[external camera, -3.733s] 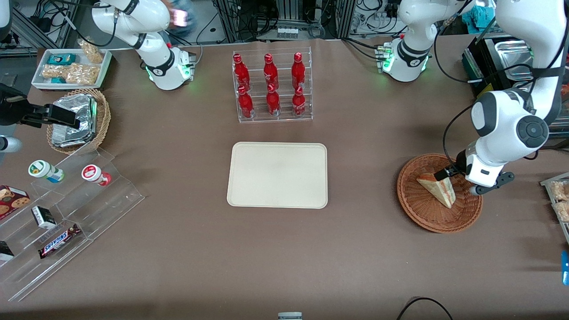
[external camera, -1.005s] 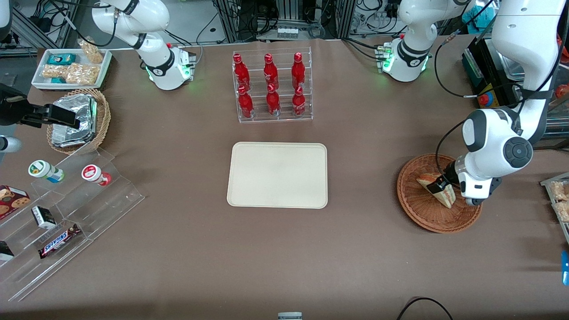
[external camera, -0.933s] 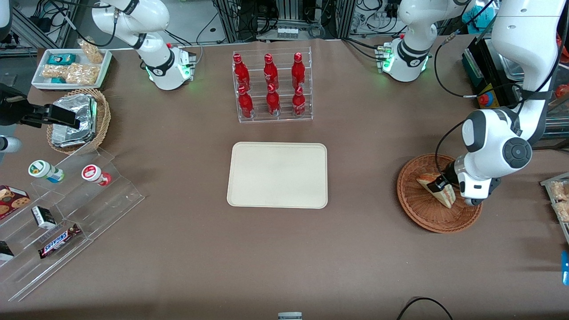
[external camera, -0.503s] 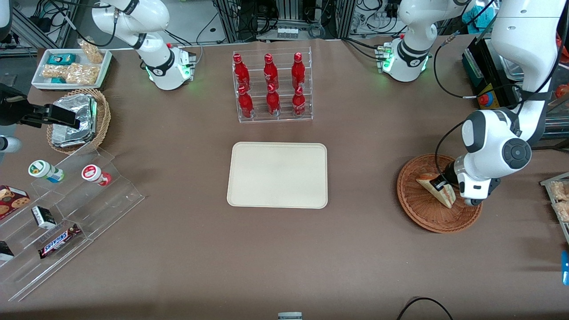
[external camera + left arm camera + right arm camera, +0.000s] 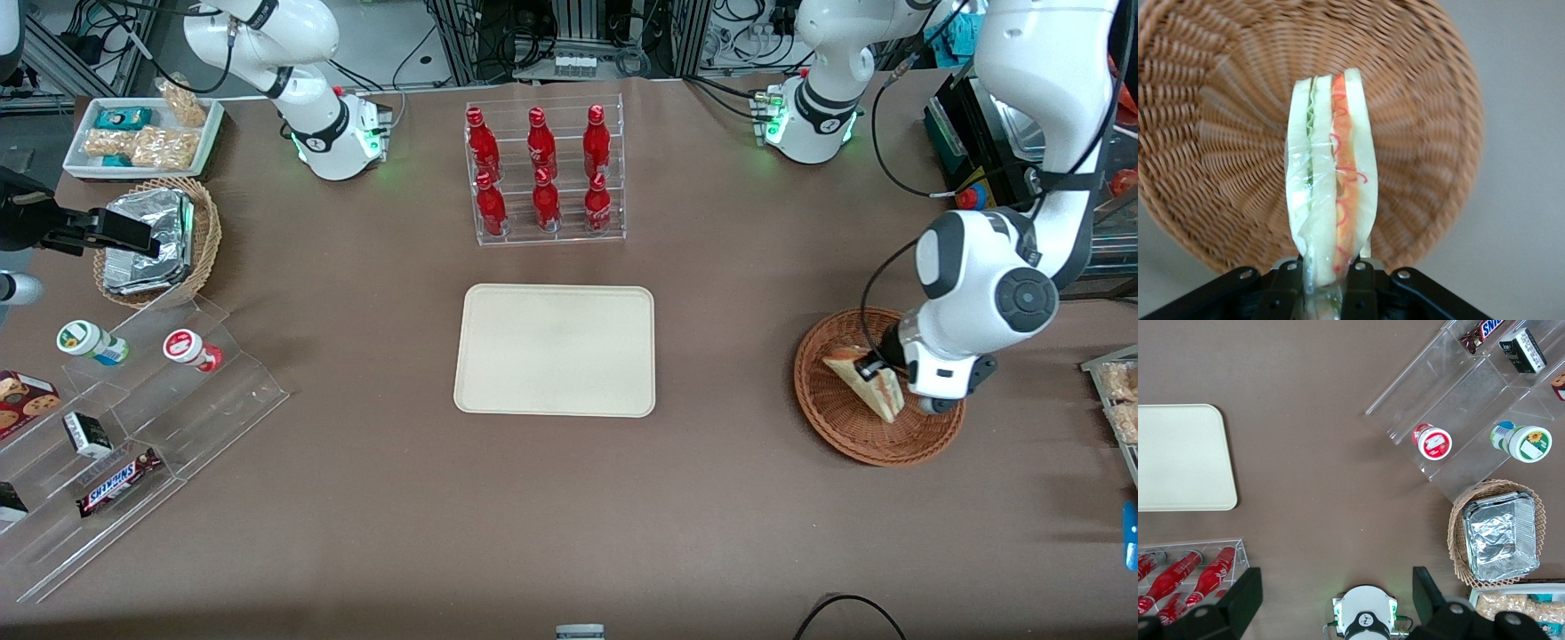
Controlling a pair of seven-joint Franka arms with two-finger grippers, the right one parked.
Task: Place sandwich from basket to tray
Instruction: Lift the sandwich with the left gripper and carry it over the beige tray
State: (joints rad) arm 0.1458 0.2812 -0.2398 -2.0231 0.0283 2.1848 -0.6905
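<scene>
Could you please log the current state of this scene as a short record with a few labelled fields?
stage: sandwich gripped, not yet carried to the tray
end effector: over the basket, shut on one end of the sandwich
sandwich: wrapped wedge held on edge, green and red-orange layers showing, over the basket
basket: reddish-brown wicker, toward the working arm's end of the table
tray: cream, mid-table, nothing on it
bottle rack: six red bottles, farther from the front camera than the tray

Brown table (image 5: 356,498) carries the tray (image 5: 555,349), basket (image 5: 845,422) (pincer (image 5: 876,372) above it), bottle rack (image 5: 545,173)
</scene>
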